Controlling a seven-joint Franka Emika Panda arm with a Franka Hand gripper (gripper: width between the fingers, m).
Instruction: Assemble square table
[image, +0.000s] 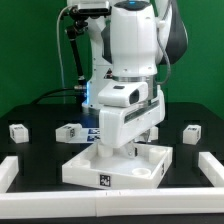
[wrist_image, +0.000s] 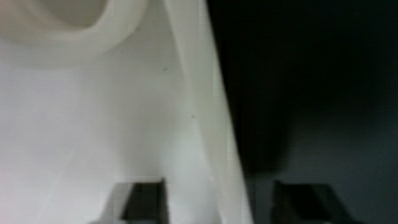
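Observation:
The white square slab with its raised rim lies at the table's front centre, a tag on its front edge. My gripper reaches down onto the slab's far part. In the wrist view the slab's rim runs between my fingers, and the gripper straddles it. A dark gap shows between the rim and one finger, so the jaws stand open around the rim. Short white block legs lie at the exterior view's left, left of centre and right.
Long white border bars lie at the front left and front right. The marker board shows partly behind the arm. A round hole in the slab shows in the wrist view.

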